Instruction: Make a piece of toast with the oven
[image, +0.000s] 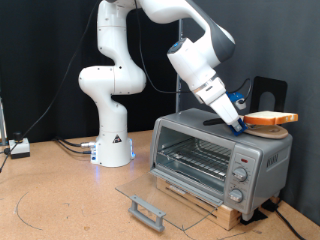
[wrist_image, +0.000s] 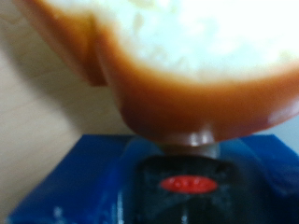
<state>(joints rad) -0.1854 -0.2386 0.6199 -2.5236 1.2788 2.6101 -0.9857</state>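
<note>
The silver-grey oven (image: 215, 150) stands at the exterior view's right with its glass door (image: 152, 203) folded down open and the wire rack (image: 195, 158) showing inside. My gripper (image: 240, 124) is over the oven's top right corner, shut on the black handle of a spatula that carries the piece of toast (image: 272, 118), which sticks out level just above the oven's top. In the wrist view the pale bread with its tan-brown crust (wrist_image: 187, 65) fills the picture right at the blue fingers (wrist_image: 75, 177). The toast rests on the spatula.
Two knobs (image: 239, 176) run down the oven's right front. A black stand (image: 268, 90) is behind the oven. The oven sits on a wooden base (image: 205, 207). The robot's white base (image: 112, 145) and cables (image: 60, 143) are at the left.
</note>
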